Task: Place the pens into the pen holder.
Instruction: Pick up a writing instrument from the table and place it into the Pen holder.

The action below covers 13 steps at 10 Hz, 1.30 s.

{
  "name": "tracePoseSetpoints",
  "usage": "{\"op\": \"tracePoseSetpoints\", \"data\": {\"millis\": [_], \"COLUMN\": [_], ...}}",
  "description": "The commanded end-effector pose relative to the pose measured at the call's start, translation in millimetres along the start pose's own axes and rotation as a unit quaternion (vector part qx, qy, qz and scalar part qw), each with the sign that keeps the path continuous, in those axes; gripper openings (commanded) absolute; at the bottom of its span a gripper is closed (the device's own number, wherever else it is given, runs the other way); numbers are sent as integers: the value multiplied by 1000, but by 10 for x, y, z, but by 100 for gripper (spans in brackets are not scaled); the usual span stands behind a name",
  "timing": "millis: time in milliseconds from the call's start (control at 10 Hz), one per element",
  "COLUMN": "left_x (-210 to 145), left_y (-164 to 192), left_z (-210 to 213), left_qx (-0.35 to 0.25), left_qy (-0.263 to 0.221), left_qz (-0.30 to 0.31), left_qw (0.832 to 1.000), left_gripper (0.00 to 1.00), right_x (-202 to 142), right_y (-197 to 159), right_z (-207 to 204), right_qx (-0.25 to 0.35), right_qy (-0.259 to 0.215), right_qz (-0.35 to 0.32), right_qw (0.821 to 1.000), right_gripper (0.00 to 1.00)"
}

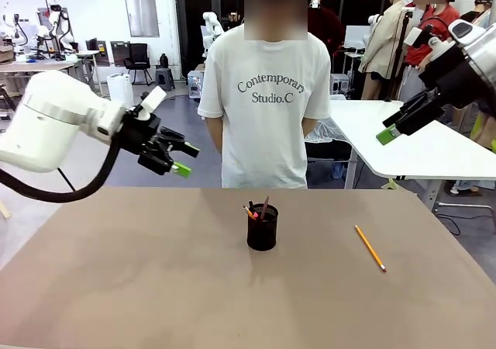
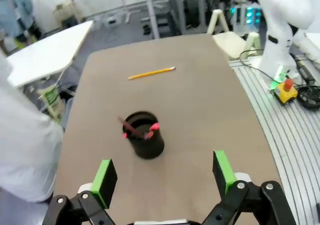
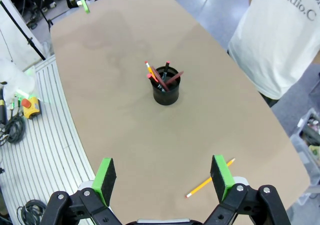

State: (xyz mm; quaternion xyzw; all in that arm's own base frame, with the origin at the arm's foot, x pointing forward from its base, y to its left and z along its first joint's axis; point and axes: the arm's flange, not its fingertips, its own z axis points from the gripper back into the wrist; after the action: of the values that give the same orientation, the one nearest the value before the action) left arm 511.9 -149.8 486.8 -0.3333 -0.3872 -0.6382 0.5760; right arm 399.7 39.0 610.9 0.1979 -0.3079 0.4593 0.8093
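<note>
The black mesh pen holder (image 1: 262,229) stands upright near the table's middle, with a reddish-brown pen (image 1: 265,207) and a red-ended pen (image 1: 249,209) sticking out of it. A yellow pencil-like pen (image 1: 370,247) lies flat on the table to its right. My left gripper (image 1: 186,159) hangs open above the table's far left, nothing between its fingers. My right gripper (image 1: 387,130) is open too, high at the far right. The left wrist view looks down past the left gripper (image 2: 162,172) at the holder (image 2: 145,135) and the pencil (image 2: 151,73). In the right wrist view the right gripper (image 3: 162,175) hovers over the pencil (image 3: 210,184) and the holder (image 3: 165,90).
A person in a white T-shirt (image 1: 265,93) stands at the far edge of the brown table (image 1: 139,287), hands out of sight. A white table (image 1: 418,143) stands behind on the right. A ribbed floor strip with a red stop button (image 2: 287,85) runs beside the table.
</note>
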Motion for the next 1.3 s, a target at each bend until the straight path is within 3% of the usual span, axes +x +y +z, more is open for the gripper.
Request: {"op": "tracePoseSetpoints", "data": {"millis": [0, 300, 500, 600, 1200], "left_x": [-140, -285, -258, -337, -337], "left_y": [-175, -233, -245, -177, -177], "left_z": [296, 695, 720, 772, 772], "left_qx": [70, 153, 191, 159, 159], "left_qy": [61, 103, 91, 89, 89], "left_qz": [57, 66, 33, 52, 52], "left_qw": [994, 981, 977, 982, 982], "left_gripper": [100, 100, 100, 100, 100], "right_x": [11, 11, 11, 11, 11], "right_y": [-4, -4, -4, -4, -4], "right_z": [9, 9, 9, 9, 9], "right_qx": [6, 6, 6, 6, 6], "right_qy": [-10, -10, -10, -10, -10], "right_qz": [5, 5, 5, 5, 5], "right_qw": [1000, 1000, 1000, 1000, 1000], "right_gripper": [100, 100, 100, 100, 100]}}
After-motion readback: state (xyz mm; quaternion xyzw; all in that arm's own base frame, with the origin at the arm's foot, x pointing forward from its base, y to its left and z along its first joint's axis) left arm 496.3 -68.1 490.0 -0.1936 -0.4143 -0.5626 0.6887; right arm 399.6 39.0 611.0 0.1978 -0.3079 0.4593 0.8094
